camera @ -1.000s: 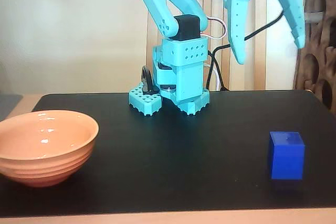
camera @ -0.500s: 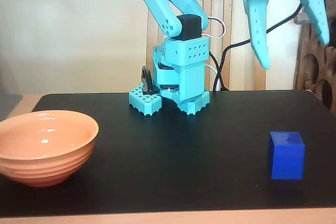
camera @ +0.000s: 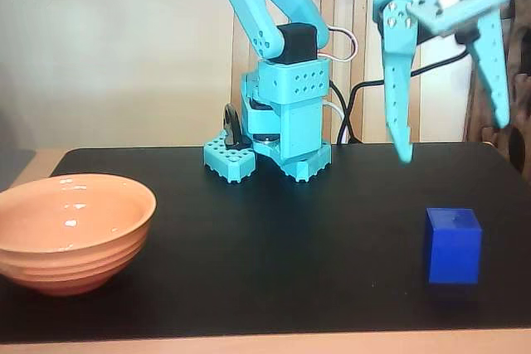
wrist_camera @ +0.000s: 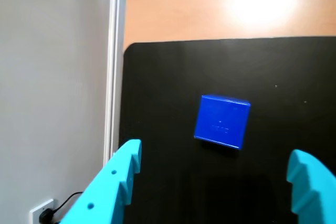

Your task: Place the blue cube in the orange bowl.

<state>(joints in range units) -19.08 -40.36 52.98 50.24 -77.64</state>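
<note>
The blue cube (camera: pixel 453 246) sits on the black mat (camera: pixel 315 238) at the front right of the fixed view. In the wrist view the blue cube (wrist_camera: pixel 222 121) lies between and beyond my two turquoise fingers. My gripper (camera: pixel 452 143) hangs wide open above the cube and a little behind it, with nothing between its fingers; the wrist view shows the same open gripper (wrist_camera: pixel 218 166). The orange bowl (camera: pixel 70 230) stands empty at the front left of the mat.
The arm's turquoise base (camera: pixel 274 134) stands at the back centre of the mat, with black cables (camera: pixel 344 105) behind it. In the wrist view the mat (wrist_camera: pixel 157 103) ends at a wooden tabletop (wrist_camera: pixel 173 9), with a wall (wrist_camera: pixel 52 87) to the left.
The open gripper has come down and turned toward the cube. The cube and bowl have not moved.
</note>
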